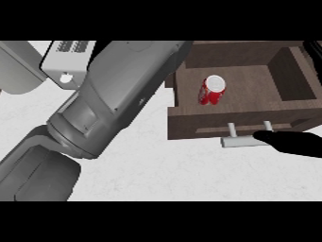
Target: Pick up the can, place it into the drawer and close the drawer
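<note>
Your left forearm fills the near view, raised over the tabletop with its hand out of sight, clear of the open drawer. The can already stands inside the drawer, so only the closing remains. Your right hand touches the drawer handle, fingers seemingly straight and holding nothing, set to push.

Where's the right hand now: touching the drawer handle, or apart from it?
Touching. In the head view the right hand lays its thumb across the right end of the pale drawer handle, with no gap between them.
</note>
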Motion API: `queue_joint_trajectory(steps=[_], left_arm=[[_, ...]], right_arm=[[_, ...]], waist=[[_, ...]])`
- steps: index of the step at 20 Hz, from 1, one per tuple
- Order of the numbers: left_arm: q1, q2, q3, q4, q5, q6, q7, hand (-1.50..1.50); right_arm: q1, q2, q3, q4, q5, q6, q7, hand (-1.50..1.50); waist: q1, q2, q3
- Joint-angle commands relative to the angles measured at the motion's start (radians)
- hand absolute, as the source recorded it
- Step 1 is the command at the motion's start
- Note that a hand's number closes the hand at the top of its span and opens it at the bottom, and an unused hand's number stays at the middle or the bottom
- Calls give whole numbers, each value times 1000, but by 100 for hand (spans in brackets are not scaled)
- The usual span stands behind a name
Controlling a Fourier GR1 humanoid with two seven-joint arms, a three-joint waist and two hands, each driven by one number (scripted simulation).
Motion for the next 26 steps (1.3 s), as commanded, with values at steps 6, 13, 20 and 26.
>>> queue_joint_trajectory(steps=[6, 13, 20, 26], left_arm=[[-28, 1, 19, 56, -13, -22, -4, -150], [29, 32, 30, -4, -24, -49, -3, -150], [75, 82, 21, -50, -54, -67, 14, -150], [137, 128, 11, -121, -72, -83, 60, -150]], right_arm=[[-118, 7, 127, 322, 257, -99, -104, -150], [-224, 86, 178, 643, 416, -281, -186, -150], [-411, 139, 120, 1001, 499, -462, -223, -150], [-537, 163, 63, 1195, 567, -637, -191, -150]], waist=[[34, -8, -1], [71, -20, -1], [95, -17, -1], [113, -23, -2]])
